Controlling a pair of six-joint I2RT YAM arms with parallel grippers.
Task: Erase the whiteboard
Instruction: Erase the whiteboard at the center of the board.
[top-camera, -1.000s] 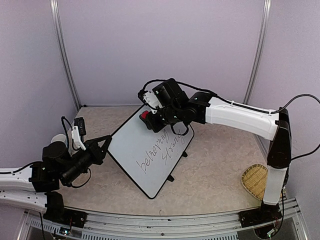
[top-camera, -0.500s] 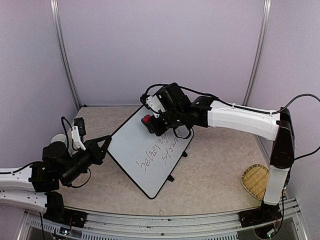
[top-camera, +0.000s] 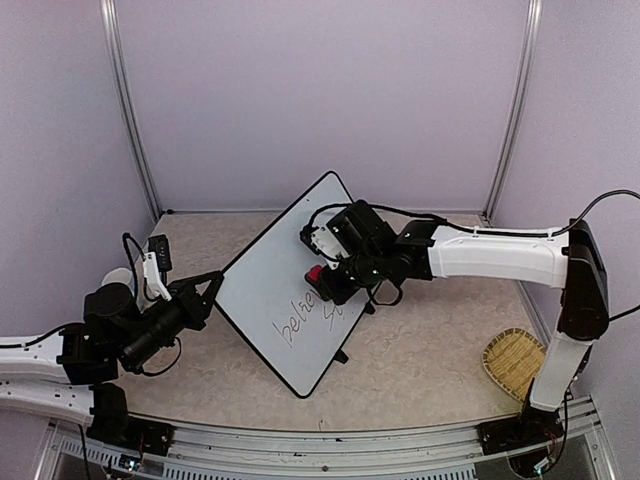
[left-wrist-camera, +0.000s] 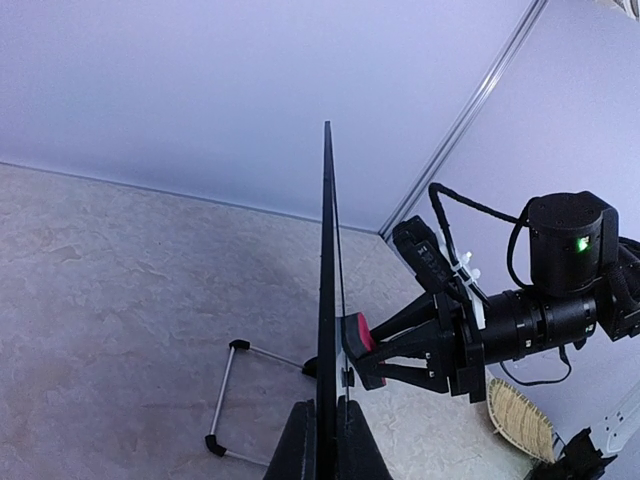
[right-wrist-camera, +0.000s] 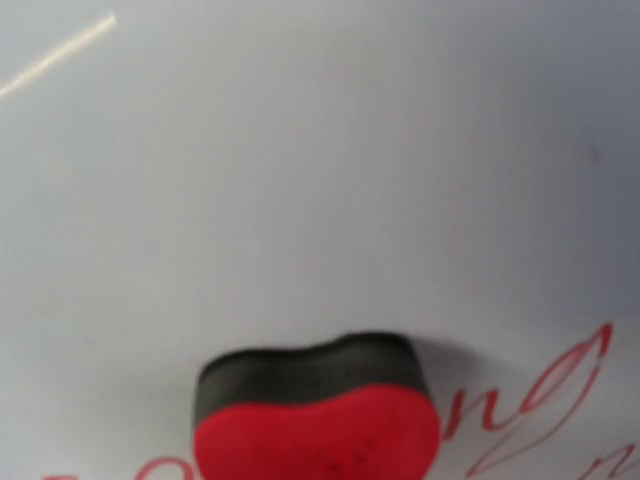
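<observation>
The whiteboard stands tilted on the table, with red handwriting on its lower part. My left gripper is shut on its left edge. In the left wrist view the whiteboard shows edge-on between my left gripper's fingers. My right gripper is shut on a red and black eraser and presses its black side flat against the board. The right wrist view shows the eraser against the white surface beside the writing; my own fingers are hidden there.
A woven basket lies on the table at the right, near the right arm's base. A wire stand props the board from behind. Purple walls and metal posts close in the back and sides.
My right gripper has slid the eraser down the board from its top edge toward the middle. The upper ends of the written words are hidden behind my right gripper in the top view. The left gripper and board stay put.
</observation>
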